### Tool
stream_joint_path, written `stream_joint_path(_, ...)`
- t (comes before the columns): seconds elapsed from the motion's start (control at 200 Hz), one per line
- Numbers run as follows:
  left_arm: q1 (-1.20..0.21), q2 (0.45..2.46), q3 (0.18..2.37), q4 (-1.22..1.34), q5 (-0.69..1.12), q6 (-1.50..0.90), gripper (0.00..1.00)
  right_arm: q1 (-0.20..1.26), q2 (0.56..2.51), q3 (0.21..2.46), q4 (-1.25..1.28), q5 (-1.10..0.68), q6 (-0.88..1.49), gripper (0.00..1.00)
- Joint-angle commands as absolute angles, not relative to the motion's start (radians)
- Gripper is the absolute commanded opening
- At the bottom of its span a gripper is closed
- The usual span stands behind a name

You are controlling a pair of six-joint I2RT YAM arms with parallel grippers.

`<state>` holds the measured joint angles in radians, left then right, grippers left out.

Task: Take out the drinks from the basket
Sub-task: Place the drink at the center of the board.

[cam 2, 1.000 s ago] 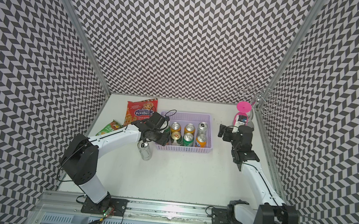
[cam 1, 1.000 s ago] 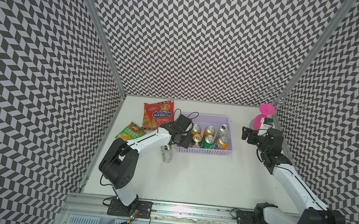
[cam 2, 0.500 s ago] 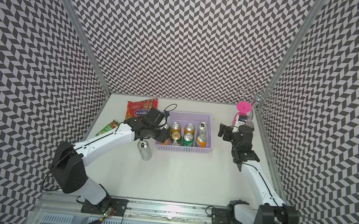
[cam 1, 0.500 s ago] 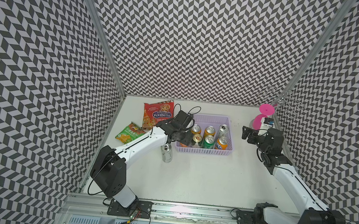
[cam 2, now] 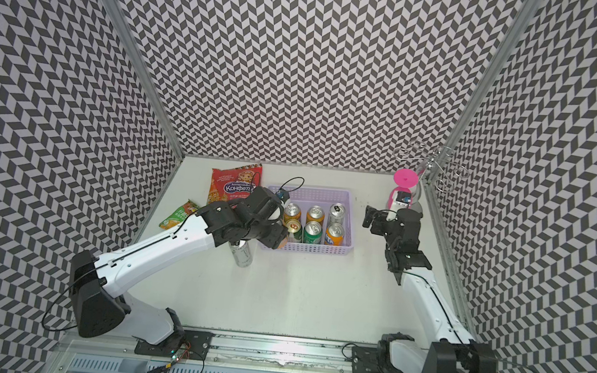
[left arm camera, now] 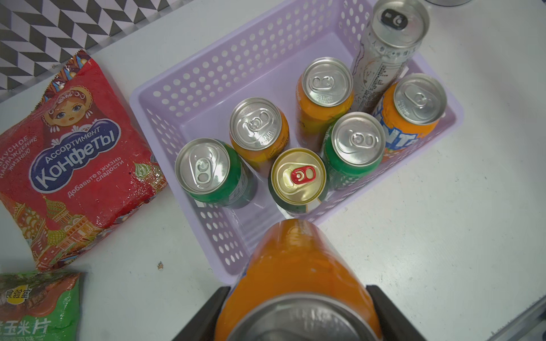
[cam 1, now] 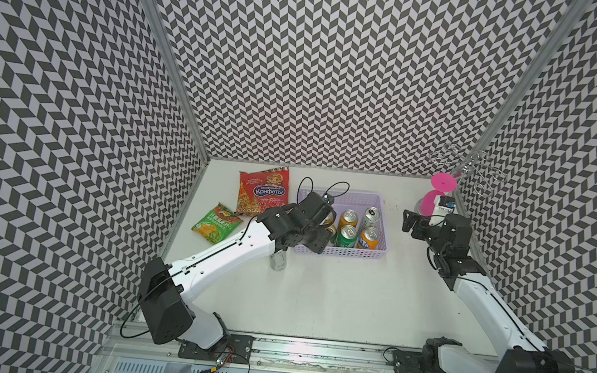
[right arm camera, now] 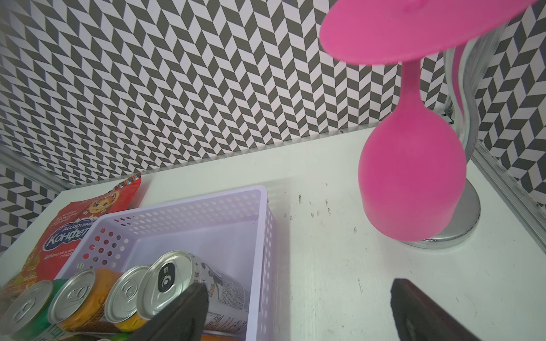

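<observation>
The lavender basket (cam 1: 339,252) (cam 2: 315,248) (left arm camera: 189,73) (right arm camera: 206,218) stands at the back of the table and holds several drinks: two green cans (left arm camera: 204,168) (left arm camera: 357,138), three orange ones (left arm camera: 255,124), a gold-topped can (left arm camera: 298,177) and a slim silver can (left arm camera: 396,23). My left gripper (cam 1: 316,234) (left arm camera: 297,301) is shut on another orange can (left arm camera: 295,265), which hangs over the basket's near left corner. A slim silver can (cam 1: 277,262) (cam 2: 241,256) stands on the table beside that corner. My right gripper (cam 1: 410,226) (right arm camera: 298,295) is open over bare table to the right of the basket.
A red snack bag (cam 1: 263,191) and a green one (cam 1: 217,222) lie to the left of the basket. A pink upturned goblet (cam 1: 438,193) (right arm camera: 410,177) hangs on a chrome stand (right arm camera: 461,233) in the back right corner. Patterned walls close three sides.
The left arm's elbow has swung down and out toward the front left. Its gripper has lifted the orange can up out of the basket's near left corner. The right arm has not moved.
</observation>
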<state>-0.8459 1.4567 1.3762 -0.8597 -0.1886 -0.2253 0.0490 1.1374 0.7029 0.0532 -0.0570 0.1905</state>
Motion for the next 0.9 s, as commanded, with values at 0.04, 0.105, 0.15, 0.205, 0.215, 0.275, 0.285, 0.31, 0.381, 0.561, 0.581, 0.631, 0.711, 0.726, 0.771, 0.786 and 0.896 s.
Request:
stream_joint_path(0.04, -0.878, 1.413, 1.364, -0.844, -0.239, -0.273, 0.56, 0.045, 1.113, 0.697, 0.101, -0.060, 0.190, 0.99)
stream_joint_path(0.105, -0.886, 1.413, 1.342, -0.836, -0.238, -0.285, 0.56, 0.046, 1.112, 0.697, 0.101, -0.061, 0.191, 1.00)
stream_joint_path(0.15, -0.891, 1.414, 1.328, -0.828, -0.235, -0.292, 0.56, 0.047, 1.112, 0.697, 0.101, -0.059, 0.191, 1.00)
stream_joint_path(0.205, -0.894, 1.417, 1.304, -0.815, -0.227, -0.299, 0.56, 0.046, 1.113, 0.695, 0.100, -0.059, 0.190, 1.00)
stream_joint_path(0.215, -0.894, 1.419, 1.301, -0.814, -0.226, -0.300, 0.56, 0.046, 1.112, 0.695, 0.100, -0.059, 0.190, 1.00)
stream_joint_path(0.275, -0.895, 1.423, 1.282, -0.809, -0.222, -0.306, 0.56, 0.045, 1.111, 0.695, 0.099, -0.059, 0.189, 1.00)
stream_joint_path(0.285, -0.895, 1.424, 1.278, -0.810, -0.222, -0.306, 0.56, 0.047, 1.112, 0.696, 0.098, -0.059, 0.189, 1.00)
stream_joint_path(0.31, -0.896, 1.426, 1.272, -0.811, -0.222, -0.309, 0.56, 0.046, 1.112, 0.696, 0.101, -0.058, 0.189, 1.00)
stream_joint_path(0.381, -0.898, 1.428, 1.253, -0.808, -0.227, -0.318, 0.56, 0.047, 1.113, 0.695, 0.100, -0.059, 0.191, 1.00)
stream_joint_path(0.561, -0.898, 1.417, 1.187, -0.749, -0.219, -0.330, 0.56, 0.046, 1.114, 0.694, 0.100, -0.061, 0.190, 1.00)
stream_joint_path(0.581, -0.898, 1.417, 1.179, -0.740, -0.219, -0.331, 0.56, 0.046, 1.115, 0.694, 0.100, -0.060, 0.192, 1.00)
stream_joint_path(0.631, -0.897, 1.419, 1.162, -0.721, -0.219, -0.331, 0.56, 0.047, 1.116, 0.695, 0.101, -0.059, 0.192, 1.00)
stream_joint_path(0.711, -0.898, 1.432, 1.146, -0.697, -0.232, -0.337, 0.56, 0.047, 1.117, 0.695, 0.101, -0.058, 0.189, 1.00)
stream_joint_path(0.726, -0.898, 1.434, 1.142, -0.695, -0.237, -0.339, 0.57, 0.046, 1.117, 0.694, 0.100, -0.058, 0.189, 1.00)
stream_joint_path(0.771, -0.898, 1.442, 1.137, -0.688, -0.253, -0.345, 0.56, 0.045, 1.116, 0.695, 0.100, -0.058, 0.189, 1.00)
stream_joint_path(0.786, -0.898, 1.445, 1.135, -0.687, -0.257, -0.346, 0.56, 0.045, 1.115, 0.694, 0.101, -0.059, 0.190, 1.00)
stream_joint_path(0.896, -0.897, 1.452, 1.116, -0.660, -0.267, -0.351, 0.56, 0.046, 1.116, 0.694, 0.102, -0.061, 0.192, 1.00)
